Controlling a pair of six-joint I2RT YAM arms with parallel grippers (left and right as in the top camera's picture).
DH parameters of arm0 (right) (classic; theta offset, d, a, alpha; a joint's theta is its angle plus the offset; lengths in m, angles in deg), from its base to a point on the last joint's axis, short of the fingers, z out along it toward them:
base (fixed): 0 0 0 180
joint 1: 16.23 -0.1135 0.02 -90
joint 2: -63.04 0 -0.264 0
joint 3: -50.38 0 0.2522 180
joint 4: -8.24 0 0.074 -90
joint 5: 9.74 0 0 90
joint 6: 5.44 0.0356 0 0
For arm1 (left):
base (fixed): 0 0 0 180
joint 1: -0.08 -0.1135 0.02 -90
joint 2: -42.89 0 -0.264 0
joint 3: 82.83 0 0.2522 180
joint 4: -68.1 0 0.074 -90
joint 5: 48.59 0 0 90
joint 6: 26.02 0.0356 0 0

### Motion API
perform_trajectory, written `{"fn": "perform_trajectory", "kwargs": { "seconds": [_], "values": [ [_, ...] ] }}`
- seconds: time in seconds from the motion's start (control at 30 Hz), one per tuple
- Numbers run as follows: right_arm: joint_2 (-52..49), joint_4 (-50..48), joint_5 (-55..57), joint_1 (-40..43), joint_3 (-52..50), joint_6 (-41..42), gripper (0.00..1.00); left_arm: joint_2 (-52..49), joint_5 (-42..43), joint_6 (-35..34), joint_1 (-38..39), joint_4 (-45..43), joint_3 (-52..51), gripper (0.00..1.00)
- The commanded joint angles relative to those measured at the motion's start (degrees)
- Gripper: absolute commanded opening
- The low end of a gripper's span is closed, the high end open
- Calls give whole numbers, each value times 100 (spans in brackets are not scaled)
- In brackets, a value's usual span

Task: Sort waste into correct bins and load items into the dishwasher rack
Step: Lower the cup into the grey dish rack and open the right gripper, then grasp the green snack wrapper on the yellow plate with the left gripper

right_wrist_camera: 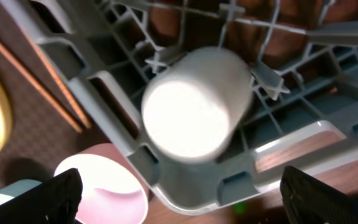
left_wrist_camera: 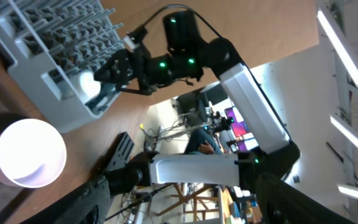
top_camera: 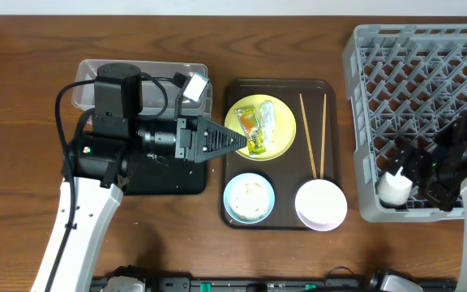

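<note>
Your right end effector point(right_wrist_camera: 191, 199) has its two fingers wide apart. The small white cup point(right_wrist_camera: 194, 106) lies on its side between the pegs and nothing is holding it. It sits in the corner of the dishwasher rack point(top_camera: 363, 122) closest to the near edge of the tabletop, over by the right edge. So I think the cup step is done, and that arm only needs to lift up and away without bumping the cup.

Your left end effector point(top_camera: 246, 140) lies flat, pointing toward the right edge. Its tip is high above the snack wrapper point(top_camera: 255, 143) on the yellow plate point(top_camera: 284, 138), in the middle of the tabletop. In the left wrist view its fingers are apart with nothing between them.

The wrapper looks like the job in hand. You need to tip the fingers down, pinch only the wrapper, and not push the plate. Then carry it toward the left edge, to the clear tub point(top_camera: 83, 89) or the black tray point(top_camera: 177, 182).
</note>
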Motion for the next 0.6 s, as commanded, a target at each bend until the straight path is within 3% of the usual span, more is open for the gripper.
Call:
{"fn": "perform_trajectory", "kwargs": {
  "seconds": [0.0, 0.17, 0.27, 0.43, 0.57],
  "values": [
    [380, -105, -678, 15, 131, -214, 99, 42, -295, 48, 2, -4, 44, 78],
    [922, -485, -2656, 15, 129, -988, 99, 42, -1211, 50, 90, 37, 44, 77],
    [1132, -713, -3775, 15, 129, -1386, 99, 39, -2337, 101, 306, 179, 44, 77],
    [1224, -809, -4103, 15, 129, -1394, 97, -166, -4887, 448, 940, 660, 44, 71],
    [1215, -822, -4203, -109, 129, -1488, 96, -752, -6328, 525, 1521, 529, 46, 64]
  ]
}}
